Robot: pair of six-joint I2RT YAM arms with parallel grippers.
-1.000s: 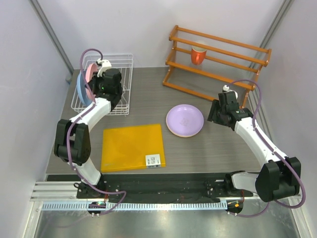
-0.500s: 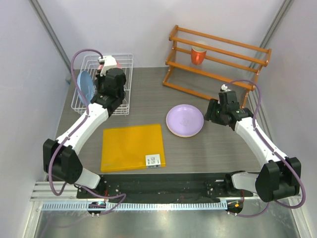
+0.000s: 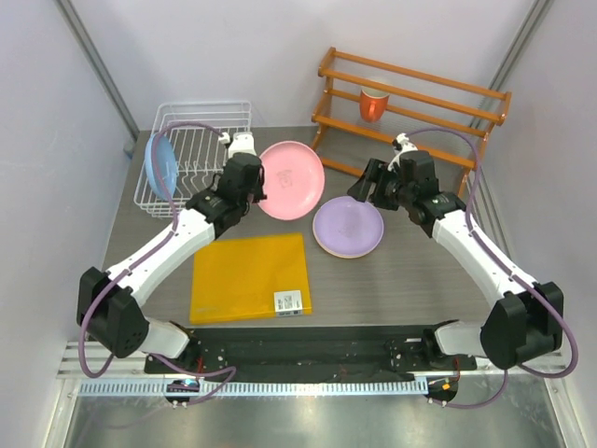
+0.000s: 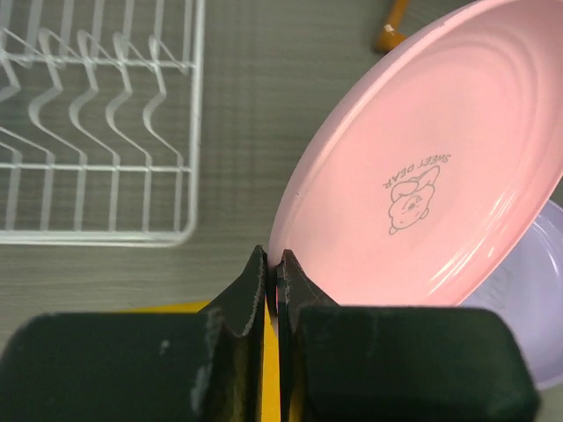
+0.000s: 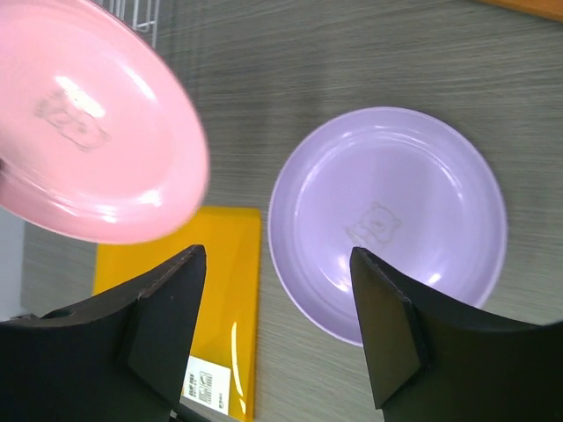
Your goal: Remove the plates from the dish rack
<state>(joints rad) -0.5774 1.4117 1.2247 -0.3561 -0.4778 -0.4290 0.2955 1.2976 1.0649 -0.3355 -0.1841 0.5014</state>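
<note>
Fingers (image 4: 264, 280) of the left gripper (image 4: 271, 268) are pressed almost together on the near rim of the pink plate (image 4: 422, 185), with only the thin edge of the plate between them. From where I stand that plate (image 3: 291, 180) is held tilted and looks raised off the table (image 3: 410, 280). It is outside the dish rack (image 3: 205, 105), to the right of it, between the rack and the purple plate (image 3: 347, 227). A small bear drawing and the words "SWEET BEAR" are printed in its middle. Seen from the left wrist, the white wires of the rack (image 4: 97, 132) lie off to the left with a strip of bare table between them and the plate, and the pink rim overlaps the purple one at the lower right. The left gripper (image 3: 254, 182) sits at the plate's left edge. The right gripper (image 5: 277, 255) is spread wide with nothing between its fingers (image 5: 167, 325). It hangs over the table (image 3: 367, 184) near the far edge of the purple plate (image 5: 387, 220), which lies flat on the wood with a faint bear print in its centre. The pink plate (image 5: 88, 123) fills the upper left of that wrist's view, slightly blurred. A light blue plate (image 3: 160, 163) stands on edge at the left end of the rack. A square yellow mat (image 3: 249, 275) lies flat near the front of the table, with a white label at its corner. An orange wooden shelf (image 3: 410, 112) stands at the back right, with a red-orange cup (image 3: 374, 103) on it.
</note>
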